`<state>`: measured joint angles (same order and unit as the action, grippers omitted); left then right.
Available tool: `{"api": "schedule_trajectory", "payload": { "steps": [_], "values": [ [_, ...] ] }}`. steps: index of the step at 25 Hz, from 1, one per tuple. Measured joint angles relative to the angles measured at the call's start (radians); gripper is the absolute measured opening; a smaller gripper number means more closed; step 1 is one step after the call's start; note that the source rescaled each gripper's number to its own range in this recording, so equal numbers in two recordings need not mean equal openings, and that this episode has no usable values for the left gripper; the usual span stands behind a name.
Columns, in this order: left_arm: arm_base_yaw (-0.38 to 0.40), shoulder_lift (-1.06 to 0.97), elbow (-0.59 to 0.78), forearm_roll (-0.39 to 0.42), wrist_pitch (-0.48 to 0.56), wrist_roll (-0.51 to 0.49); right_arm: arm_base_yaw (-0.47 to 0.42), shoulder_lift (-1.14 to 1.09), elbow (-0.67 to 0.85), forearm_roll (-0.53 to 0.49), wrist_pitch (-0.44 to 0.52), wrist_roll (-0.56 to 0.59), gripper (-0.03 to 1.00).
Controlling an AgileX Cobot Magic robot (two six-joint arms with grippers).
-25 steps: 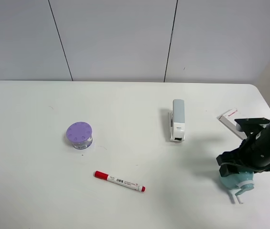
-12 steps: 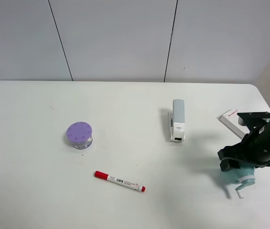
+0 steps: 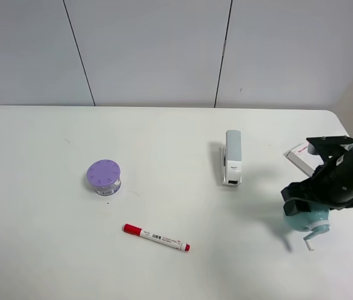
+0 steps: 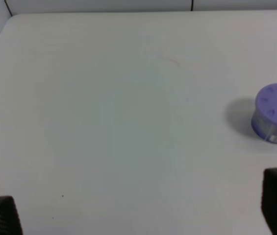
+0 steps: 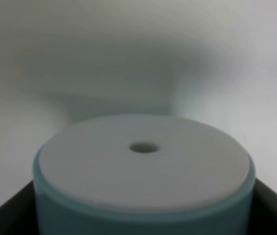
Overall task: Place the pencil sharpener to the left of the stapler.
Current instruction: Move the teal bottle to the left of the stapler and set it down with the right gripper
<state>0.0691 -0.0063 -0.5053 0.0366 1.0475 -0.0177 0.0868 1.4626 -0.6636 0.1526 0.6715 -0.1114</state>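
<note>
The mint-teal pencil sharpener [image 3: 307, 220] hangs just off the table at the far right, its white crank handle pointing down toward the front edge. My right gripper [image 3: 300, 208] is shut on it from above. The right wrist view is filled by the pencil sharpener [image 5: 144, 161], showing a flat white face with a small hole, with dark fingers [image 5: 3, 218] at either side. Left of the sharpener, farther back, lies the white and grey stapler [image 3: 233, 157]. My left gripper [image 4: 139, 213] stands open over bare table, out of the exterior view.
A purple round container [image 3: 104, 177] sits at mid-left, seen also as the purple container [image 4: 274, 113] in the left wrist view. A red marker [image 3: 156, 237] lies near the front. A flat white box with red print [image 3: 300, 155] lies behind my right arm.
My right gripper has raised the pencil sharpener off the table and carried it slightly back and left. Everything else stayed put.
</note>
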Motion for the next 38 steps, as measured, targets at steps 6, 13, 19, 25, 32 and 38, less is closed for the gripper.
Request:
{"api": "schedule_trajectory", "payload": {
  "steps": [6,13,19,25,32,38],
  "values": [
    [0.000,0.000,0.000,0.000,0.000,0.000,0.071,0.001,-0.157,0.020,0.051,0.001,0.00],
    [0.000,0.000,0.000,0.000,0.000,0.000,0.168,0.070,-0.386,0.031,0.131,0.033,0.00],
    [0.000,0.000,0.000,0.000,0.000,0.000,0.257,0.232,-0.604,0.030,0.190,0.057,0.00],
    [0.000,0.000,0.000,0.000,0.000,0.000,0.346,0.422,-0.799,0.031,0.239,0.080,0.00],
    [0.000,0.000,0.000,0.000,0.000,0.000,0.392,0.574,-0.900,0.015,0.261,0.137,0.00],
    [0.000,0.000,0.000,0.000,0.000,0.000,0.394,0.623,-0.903,-0.043,0.261,0.169,0.00]
  ]
}}
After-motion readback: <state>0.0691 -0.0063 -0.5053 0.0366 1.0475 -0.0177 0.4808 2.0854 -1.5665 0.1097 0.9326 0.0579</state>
